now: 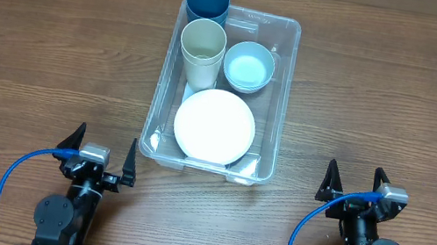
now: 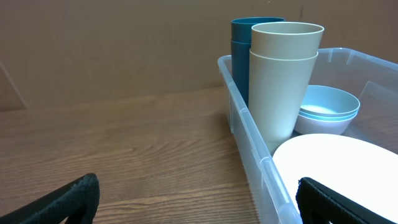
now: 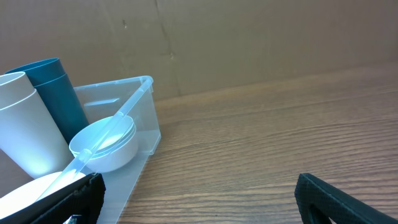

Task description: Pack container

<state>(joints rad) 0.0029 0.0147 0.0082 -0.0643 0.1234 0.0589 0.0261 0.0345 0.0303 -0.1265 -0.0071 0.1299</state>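
Container point(image 1: 273, 132) sits mid-bench point(image 1: 54, 42) ahead of our left tool point(image 1: 105, 141) and right tool point(image 1: 356, 174), both spread wide and empty, and with cups point(image 1: 203, 44), bowl point(image 1: 248, 65) and plate point(image 1: 214, 125) inside, we judge packing essentially finished, leaving only a check for strays.

Table point(image 1: 400, 100): wood grain. Backdrop: brown cardboard wall point(image 2: 124, 43). Dishes: white plate point(image 1: 214, 125) nearest, stacked light-blue bowls point(image 1: 248, 65) and cream cups point(image 1: 203, 46) beyond it, teal cups point(image 1: 208, 1) farthest.
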